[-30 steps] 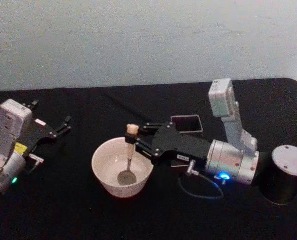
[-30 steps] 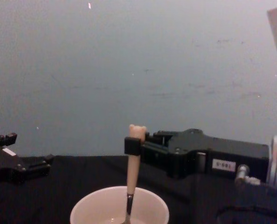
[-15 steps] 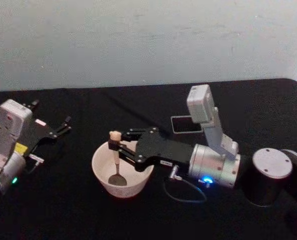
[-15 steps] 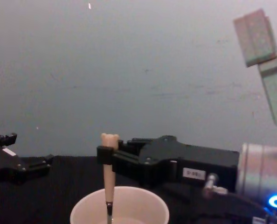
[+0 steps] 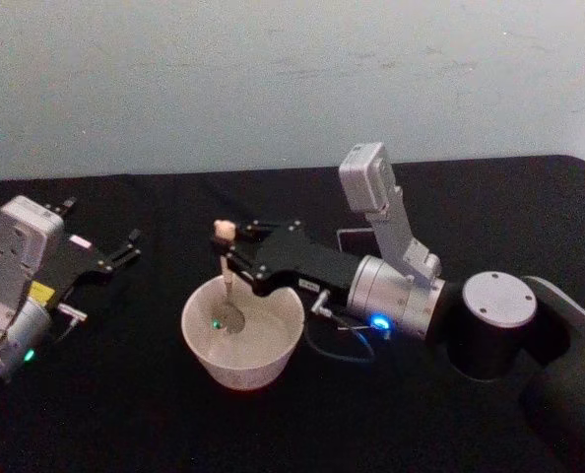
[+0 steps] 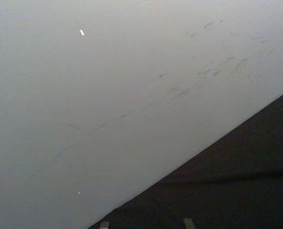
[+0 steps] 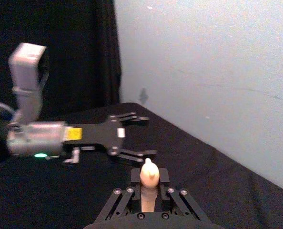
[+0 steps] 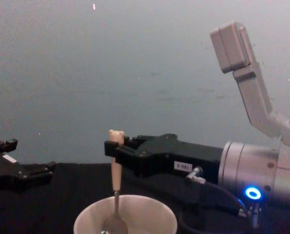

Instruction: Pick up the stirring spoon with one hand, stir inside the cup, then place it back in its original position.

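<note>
Right gripper (image 5: 229,246), jaws clamped on the stirring spoon (image 5: 231,291), has dragged it across the cup (image 5: 258,363) toward the table's left edge, so stirring's underway; left gripper (image 5: 99,225) idles, jaws open.

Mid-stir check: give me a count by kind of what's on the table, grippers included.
Cups: 1, the cup
Spoons: 1, the stirring spoon, standing in it
Holders: 1, the dark holder, partly hidden
Grippers: 2, right gripper shut on the spoon, left gripper open
Total: 5
</note>
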`<state>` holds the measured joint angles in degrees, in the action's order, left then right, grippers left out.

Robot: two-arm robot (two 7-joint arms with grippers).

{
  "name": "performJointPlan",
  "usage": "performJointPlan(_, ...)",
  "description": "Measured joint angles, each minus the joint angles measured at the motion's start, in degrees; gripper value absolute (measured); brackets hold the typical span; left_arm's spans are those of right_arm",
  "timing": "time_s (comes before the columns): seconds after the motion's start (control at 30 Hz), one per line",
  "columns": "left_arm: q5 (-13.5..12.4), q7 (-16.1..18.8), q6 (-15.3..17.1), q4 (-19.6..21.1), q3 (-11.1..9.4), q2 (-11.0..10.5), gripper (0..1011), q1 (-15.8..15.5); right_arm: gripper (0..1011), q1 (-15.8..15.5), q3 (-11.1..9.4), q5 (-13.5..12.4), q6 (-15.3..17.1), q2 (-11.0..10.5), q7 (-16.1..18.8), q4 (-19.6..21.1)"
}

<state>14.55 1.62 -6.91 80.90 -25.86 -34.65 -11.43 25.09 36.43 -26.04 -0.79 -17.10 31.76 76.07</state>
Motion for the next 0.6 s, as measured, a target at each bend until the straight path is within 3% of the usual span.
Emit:
performJointPlan(0.33,0.0,0.0,0.0,0.0,0.0,0.0,1001,0.0,224,1.0,-2.4,0.6,0.4,1.3,-1.2,-2.7)
performJointPlan(0.6,0.0,0.0,0.0,0.0,0.0,0.0,1001,0.0,224,-1.2,-4.4,0.4,1.8,-2.1,-0.1,0.8)
